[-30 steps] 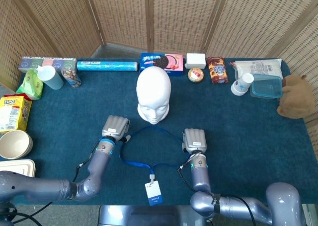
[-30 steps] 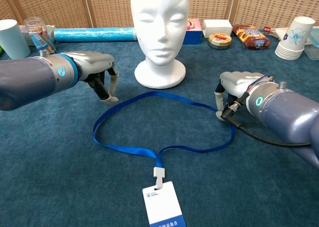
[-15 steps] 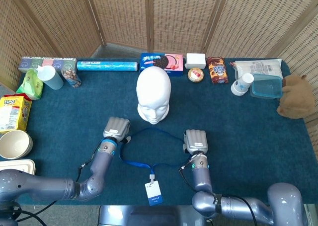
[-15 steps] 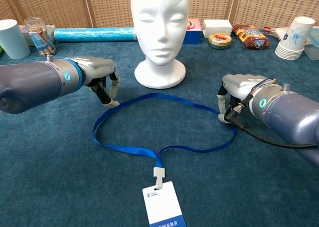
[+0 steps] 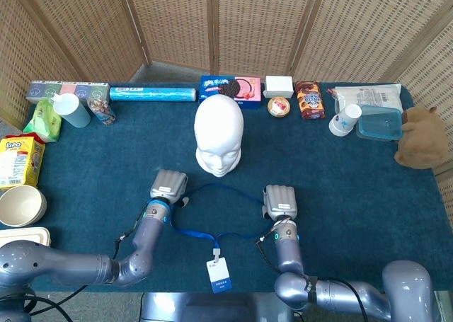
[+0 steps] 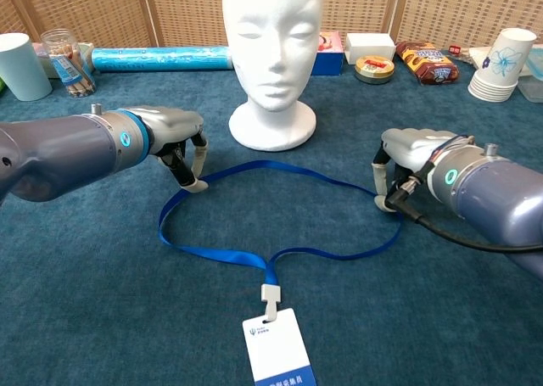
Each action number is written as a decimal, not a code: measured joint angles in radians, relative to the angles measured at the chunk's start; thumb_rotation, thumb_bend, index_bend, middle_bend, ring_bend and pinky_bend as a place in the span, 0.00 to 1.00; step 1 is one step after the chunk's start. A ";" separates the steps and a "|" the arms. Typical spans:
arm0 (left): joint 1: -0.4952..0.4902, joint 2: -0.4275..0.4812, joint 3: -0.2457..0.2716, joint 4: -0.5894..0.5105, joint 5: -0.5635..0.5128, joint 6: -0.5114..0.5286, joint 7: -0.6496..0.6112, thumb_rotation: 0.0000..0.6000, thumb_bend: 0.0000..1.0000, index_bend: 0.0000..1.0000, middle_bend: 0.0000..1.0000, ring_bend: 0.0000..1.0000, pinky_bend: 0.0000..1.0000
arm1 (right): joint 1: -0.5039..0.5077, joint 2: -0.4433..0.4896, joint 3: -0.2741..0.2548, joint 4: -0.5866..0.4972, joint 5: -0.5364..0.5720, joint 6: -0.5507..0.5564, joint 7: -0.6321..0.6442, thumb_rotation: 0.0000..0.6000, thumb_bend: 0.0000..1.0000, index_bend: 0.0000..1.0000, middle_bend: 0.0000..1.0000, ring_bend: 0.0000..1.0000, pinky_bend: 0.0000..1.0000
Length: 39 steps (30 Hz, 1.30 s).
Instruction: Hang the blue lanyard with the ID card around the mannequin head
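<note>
Two robot hands are resting low over the blue desk (image 6: 76, 301), one at each side of the blue lanyard (image 6: 212, 252), which is lying flat in an open loop in front of the white mannequin head (image 6: 271, 51). The lanyard is not hanging on the head; its far curve is lying just before the base of the head, and its two ends are meeting at a white clip near the front edge, where the ID card (image 6: 278, 345) is lying flat on the cloth. The left hand (image 6: 174, 140) is standing with its fingers (image 6: 197, 161) curled down, and the fingertips are touching the desk right at the left upper part of the strap; whether it is really pinching the strap I cannot tell. The right hand (image 6: 411, 153) is also bending its fingers down, just beside the right curve of the loop, and here too I cannot tell whether it is holding the strap. Behind the head, along the far edge, a long blue roll (image 6: 161, 58), a cookie box (image 5: 228, 88), a small round tin (image 6: 374, 67) and a stack of paper cups (image 6: 501, 64) are standing in a row.
</note>
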<state>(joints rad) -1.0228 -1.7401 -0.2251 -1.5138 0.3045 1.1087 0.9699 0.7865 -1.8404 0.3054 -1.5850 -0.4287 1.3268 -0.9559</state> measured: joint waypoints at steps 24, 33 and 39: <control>-0.018 -0.013 0.000 0.024 -0.057 0.004 0.023 0.83 0.44 0.59 1.00 1.00 1.00 | 0.000 0.001 0.001 0.008 0.016 0.002 0.004 1.00 0.48 0.61 1.00 1.00 1.00; -0.019 -0.021 0.009 0.040 -0.064 0.015 0.034 0.83 0.46 0.60 1.00 1.00 1.00 | -0.003 0.007 0.002 -0.001 0.013 0.004 0.012 1.00 0.48 0.61 1.00 1.00 1.00; 0.001 -0.009 0.015 0.032 -0.008 0.022 -0.009 0.84 0.46 0.60 1.00 1.00 1.00 | -0.013 0.026 0.001 -0.050 -0.017 0.012 0.037 1.00 0.48 0.62 1.00 1.00 1.00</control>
<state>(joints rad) -1.0216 -1.7496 -0.2104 -1.4818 0.2961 1.1308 0.9612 0.7730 -1.8141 0.3060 -1.6348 -0.4454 1.3390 -0.9186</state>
